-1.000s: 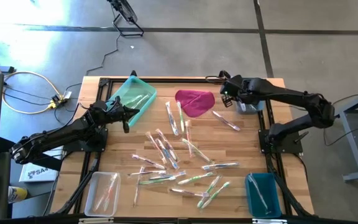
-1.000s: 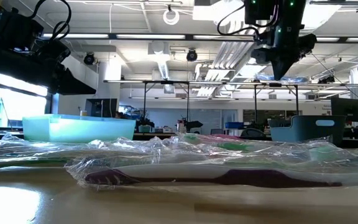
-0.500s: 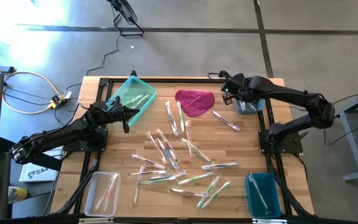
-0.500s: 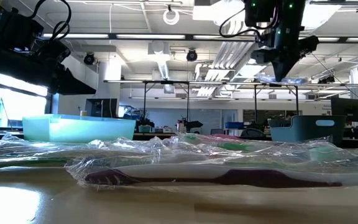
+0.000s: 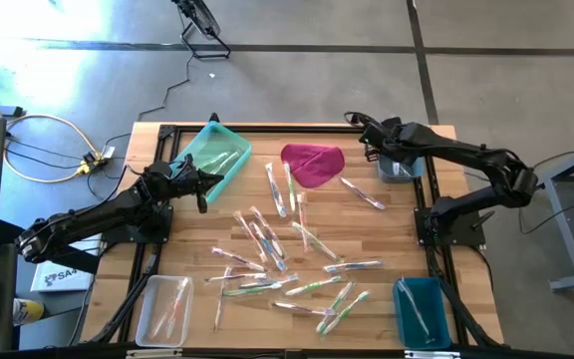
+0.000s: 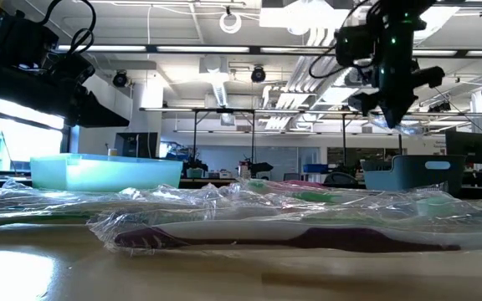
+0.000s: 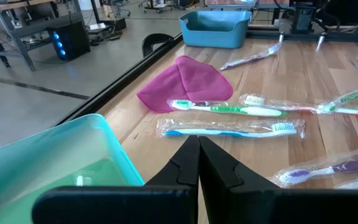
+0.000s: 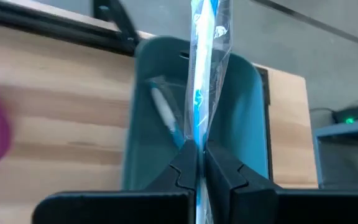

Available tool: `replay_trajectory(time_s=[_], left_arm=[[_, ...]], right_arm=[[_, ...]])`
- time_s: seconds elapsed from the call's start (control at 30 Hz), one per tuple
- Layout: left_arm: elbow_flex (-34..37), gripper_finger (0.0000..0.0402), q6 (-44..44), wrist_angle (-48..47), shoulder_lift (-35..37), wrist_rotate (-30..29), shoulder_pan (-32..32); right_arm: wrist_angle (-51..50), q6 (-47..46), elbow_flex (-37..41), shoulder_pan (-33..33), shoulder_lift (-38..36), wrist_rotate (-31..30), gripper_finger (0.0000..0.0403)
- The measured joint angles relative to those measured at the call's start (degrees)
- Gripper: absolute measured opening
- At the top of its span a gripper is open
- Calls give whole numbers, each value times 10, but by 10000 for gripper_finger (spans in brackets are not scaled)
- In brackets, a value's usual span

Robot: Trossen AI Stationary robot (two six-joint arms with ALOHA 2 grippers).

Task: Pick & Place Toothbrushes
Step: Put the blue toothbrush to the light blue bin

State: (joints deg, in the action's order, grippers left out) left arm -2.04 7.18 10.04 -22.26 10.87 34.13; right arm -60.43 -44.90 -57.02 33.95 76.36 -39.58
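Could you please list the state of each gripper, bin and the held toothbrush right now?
right gripper: shut on blue toothbrush, above grey-blue bin
grey-blue bin: holds one toothbrush
left gripper: shut, empty, beside teal bin
magenta cloth: crumpled on table

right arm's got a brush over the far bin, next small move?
Probably lower a little and open. The right gripper is shut on a wrapped blue toothbrush, hanging above the grey-blue bin, which already holds one brush. The left gripper waits shut beside the teal bin.
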Motion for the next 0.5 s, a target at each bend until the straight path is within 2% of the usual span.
replay_trajectory(time_s=[0.2, 0.37, 0.5], left_arm=[[0, 0, 0, 1, 0, 0, 0], [0, 0, 0, 1, 0, 0, 0], [0, 0, 0, 1, 0, 0, 0]], right_arm=[[54, -47, 55, 11, 0, -44, 3], [129, -46, 89, 25, 0, -50, 3], [146, -55, 107, 35, 0, -51, 3]])
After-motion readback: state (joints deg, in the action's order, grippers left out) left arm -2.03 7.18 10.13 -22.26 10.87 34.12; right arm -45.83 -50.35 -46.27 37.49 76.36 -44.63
